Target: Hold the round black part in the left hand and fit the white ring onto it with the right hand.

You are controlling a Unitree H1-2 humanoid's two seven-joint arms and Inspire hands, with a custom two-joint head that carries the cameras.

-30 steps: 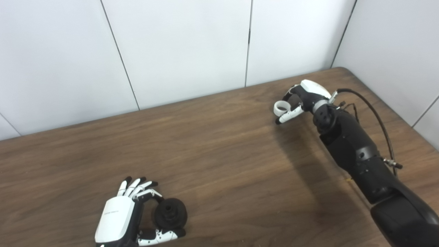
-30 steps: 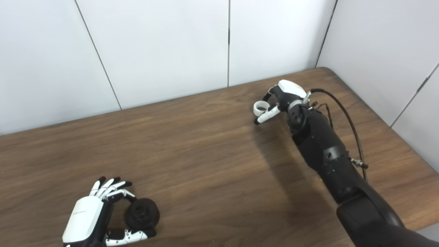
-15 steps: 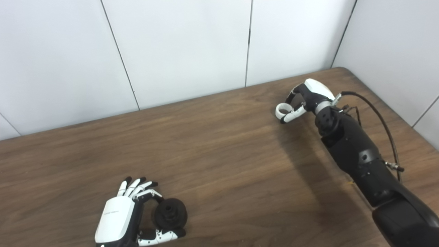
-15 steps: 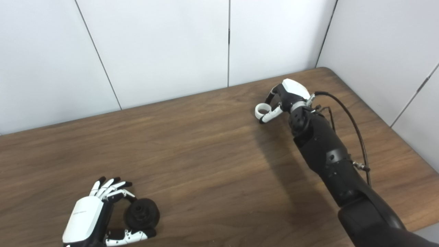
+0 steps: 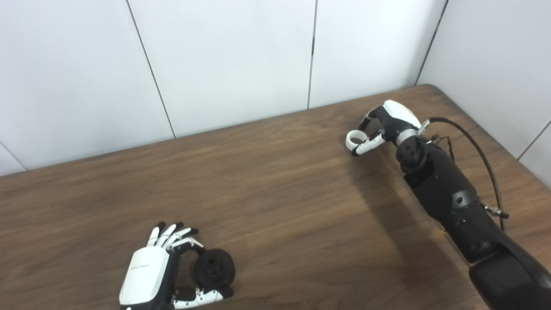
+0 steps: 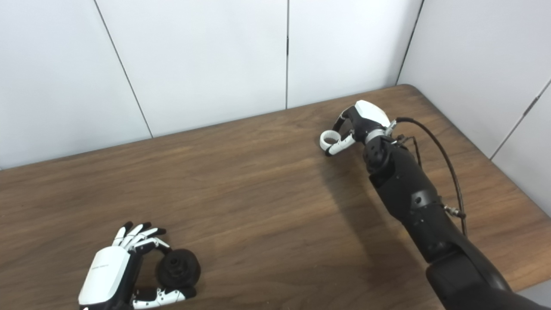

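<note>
A long wooden table fills most of the room's corner, with plain white wall panels rising behind it and to the right. The robot's black right arm stretches far across the table's right side, a thin black cable looping beside it. At its end the right hand is curled, thumb and a finger pinched on the white ring, which sits low over the far right part of the table; I can't tell if the ring touches the wood. Well apart, at the near left edge, the left hand lies on the table with thumb and a finger closed around the round black part, the other fingers spread out loosely.
</note>
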